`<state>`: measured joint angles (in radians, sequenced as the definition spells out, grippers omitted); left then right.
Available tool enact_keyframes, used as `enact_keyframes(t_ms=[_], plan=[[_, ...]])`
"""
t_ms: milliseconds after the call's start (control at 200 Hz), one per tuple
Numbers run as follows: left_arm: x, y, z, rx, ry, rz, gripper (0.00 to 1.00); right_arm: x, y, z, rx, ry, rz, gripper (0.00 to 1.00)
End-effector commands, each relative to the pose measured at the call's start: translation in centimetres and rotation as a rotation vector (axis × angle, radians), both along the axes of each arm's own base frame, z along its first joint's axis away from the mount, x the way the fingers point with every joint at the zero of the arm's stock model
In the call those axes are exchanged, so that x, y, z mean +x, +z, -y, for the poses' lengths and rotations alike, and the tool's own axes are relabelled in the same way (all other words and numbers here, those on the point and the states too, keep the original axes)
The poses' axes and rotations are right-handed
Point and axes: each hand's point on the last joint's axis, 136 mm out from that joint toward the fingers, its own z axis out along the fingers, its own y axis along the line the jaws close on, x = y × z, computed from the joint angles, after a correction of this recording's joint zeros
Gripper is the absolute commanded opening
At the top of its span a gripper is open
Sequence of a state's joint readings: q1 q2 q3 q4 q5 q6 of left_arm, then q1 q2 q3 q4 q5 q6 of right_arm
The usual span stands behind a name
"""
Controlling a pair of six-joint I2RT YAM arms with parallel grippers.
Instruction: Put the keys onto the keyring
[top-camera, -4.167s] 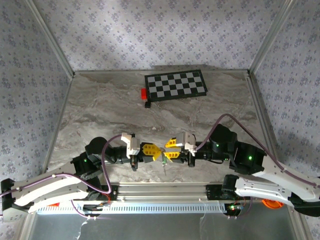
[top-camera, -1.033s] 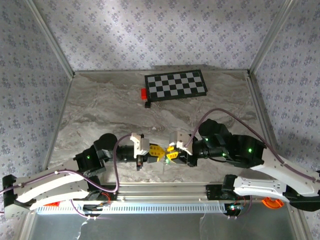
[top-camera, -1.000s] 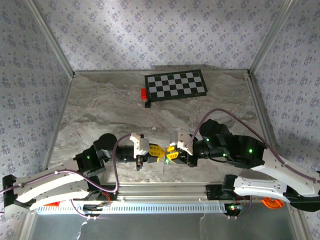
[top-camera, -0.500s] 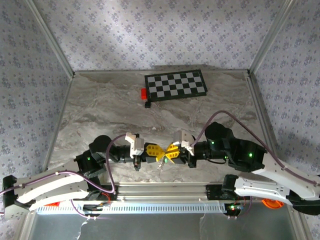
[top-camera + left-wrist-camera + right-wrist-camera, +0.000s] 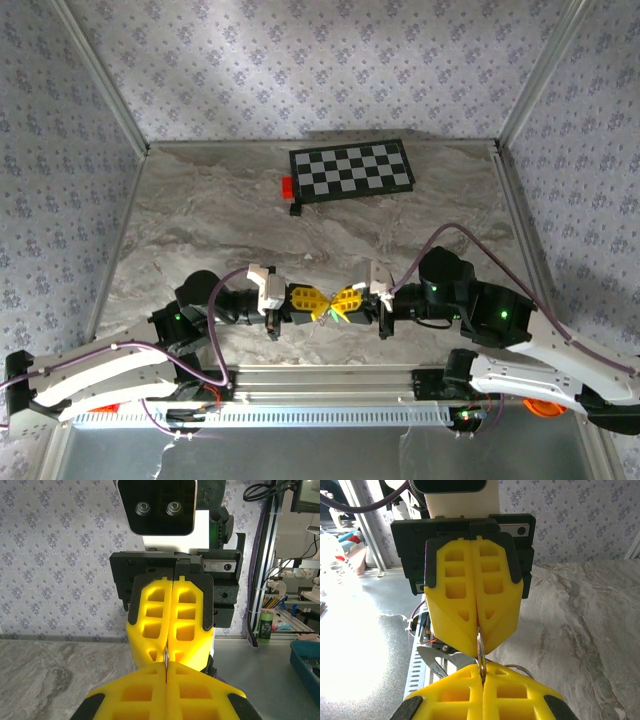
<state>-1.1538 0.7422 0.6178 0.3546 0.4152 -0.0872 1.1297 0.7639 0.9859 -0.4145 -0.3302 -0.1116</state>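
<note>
Where jaws meet, thin grey keyring edge-on, silvery keys beside

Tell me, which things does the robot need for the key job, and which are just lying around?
For the job:
- keyring, pinched between the two grippers
- keys, silvery, hanging beside it
- left gripper, shut
- right gripper, shut

Just lying about:
- checkerboard
- small red block
- small black block beside it
</note>
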Motion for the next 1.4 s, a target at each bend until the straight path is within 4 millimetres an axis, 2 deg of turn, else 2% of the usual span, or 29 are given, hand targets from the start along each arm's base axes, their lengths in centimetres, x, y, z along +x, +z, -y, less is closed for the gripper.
enact_keyframes(t_ms=[0,140,200,295,455,600,845,935,975,1034,1099,1269,1309,1329,1394], plan=[[-0.5,1.1,-0.3,-0.010,-0.015,0.032,0.00,0.7,0.9,0.1,0.033,-0.033,0.024,0.00],[-0.4,0.9,-0.5,0.001,-0.003,0.035,0.00,0.6,1.0,-0.1,0.044,-0.020,0.027,0.00],[-0.4,0.9,-0.5,0.000,-0.003,0.036,0.00,0.6,1.1,-0.2,0.059,-0.021,0.023,0.11],[-0.4,1.0,-0.4,-0.008,-0.005,0.037,0.00,0.7,1.3,-0.6,0.101,-0.023,0.016,0.14],[-0.5,1.2,-0.4,-0.021,-0.011,0.042,0.00,0.6,1.5,-1.3,0.178,-0.007,-0.009,0.13],[-0.5,1.3,-0.5,-0.024,-0.010,0.045,0.00,0.6,1.4,-1.4,0.185,-0.008,-0.013,0.00],[-0.3,0.9,-1.0,-0.001,0.016,0.046,0.00,0.9,1.4,-0.8,0.172,-0.033,0.011,0.00],[0.0,0.3,-1.3,0.045,0.045,0.048,0.00,1.2,1.1,-0.5,0.115,-0.053,0.032,0.00],[0.3,-0.1,-1.4,0.076,0.064,0.048,0.06,1.6,0.9,-0.3,0.071,-0.077,0.038,0.00],[0.8,-0.6,-1.6,0.123,0.096,0.047,0.21,2.0,0.3,-0.1,-0.007,-0.095,0.043,0.00],[1.4,-1.1,-1.9,0.173,0.135,0.049,0.27,2.3,-0.5,0.3,-0.097,-0.109,0.045,0.00],[1.7,-2.1,-2.3,0.267,0.161,0.062,0.29,2.3,-2.3,1.0,-0.275,-0.093,0.033,0.00],[1.7,-2.0,-2.3,0.271,0.159,0.064,0.29,2.1,-3.3,1.1,-0.322,-0.079,0.021,0.00],[1.7,-1.9,-2.3,0.272,0.157,0.067,0.29,2.1,-2.3,1.1,-0.309,-0.075,0.029,0.00],[1.7,-1.8,-2.1,0.272,0.153,0.071,0.29,1.9,-2.7,1.0,-0.346,-0.054,0.023,0.00]])
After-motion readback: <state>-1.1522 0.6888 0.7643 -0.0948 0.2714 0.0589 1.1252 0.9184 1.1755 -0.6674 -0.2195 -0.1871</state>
